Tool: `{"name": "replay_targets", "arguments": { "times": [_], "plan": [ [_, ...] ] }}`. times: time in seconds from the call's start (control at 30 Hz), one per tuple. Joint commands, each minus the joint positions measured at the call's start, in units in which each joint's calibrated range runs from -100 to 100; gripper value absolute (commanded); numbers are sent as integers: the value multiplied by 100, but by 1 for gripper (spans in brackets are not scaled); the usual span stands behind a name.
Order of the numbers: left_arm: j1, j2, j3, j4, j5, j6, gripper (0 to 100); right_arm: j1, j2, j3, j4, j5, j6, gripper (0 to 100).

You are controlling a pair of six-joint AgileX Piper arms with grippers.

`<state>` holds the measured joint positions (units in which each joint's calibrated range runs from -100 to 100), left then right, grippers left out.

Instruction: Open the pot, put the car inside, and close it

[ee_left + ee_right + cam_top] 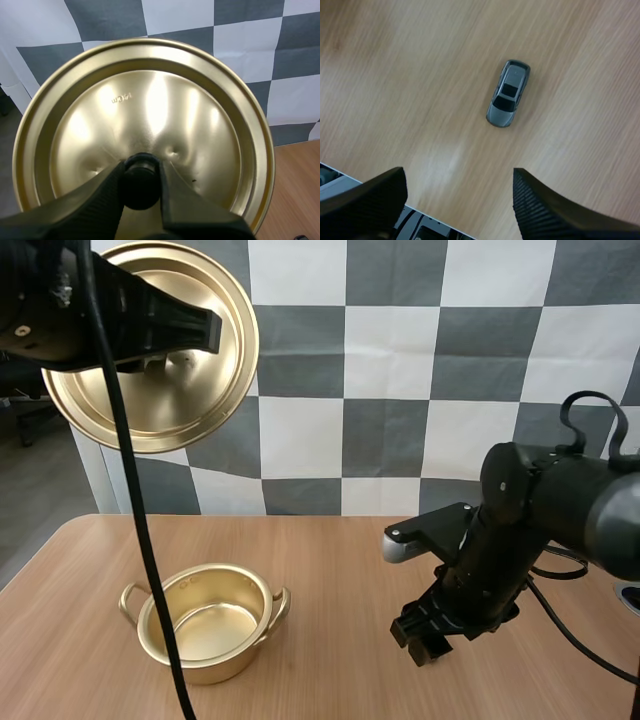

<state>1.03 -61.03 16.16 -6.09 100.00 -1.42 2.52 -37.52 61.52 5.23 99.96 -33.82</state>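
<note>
Wooden table (pixel 340 570) carries open pot (pixel 205 625) and car (pixel 508 93); left gripper (pixel 141 176) holds lid (pixel 150 105).

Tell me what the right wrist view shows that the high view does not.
Right wrist view adds: the grey car, roof up on the table, just ahead of the right gripper, whose fingers stand open. High view adds: the open pot, empty, standing on the table, and the lid held up high by the left gripper. Shared: the wooden table and the right gripper, which hovers low over it with nothing in it.
</note>
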Motion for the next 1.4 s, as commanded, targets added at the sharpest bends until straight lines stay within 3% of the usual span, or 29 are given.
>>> {"name": "replay_targets", "arguments": {
  "times": [0.0, 0.57, 0.7, 0.83, 1.37],
  "plan": [
    [4, 0, 8, -5, 0, -1, 0, -2, 36, 6, -1, 4, -6, 100],
    [4, 0, 8, -5, 0, -1, 0, -2, 1006, 6, -45, -1096, -50, 100],
    [4, 0, 8, -5, 0, -1, 0, -2, 1293, 6, -45, -1196, -326, 100],
    [4, 0, 8, -5, 0, -1, 0, -2, 1369, 6, 24, -1357, -570, 100],
    [4, 0, 8, -5, 0, -1, 0, -2, 1661, 6, -96, -2438, -559, 100]
  ]
}}
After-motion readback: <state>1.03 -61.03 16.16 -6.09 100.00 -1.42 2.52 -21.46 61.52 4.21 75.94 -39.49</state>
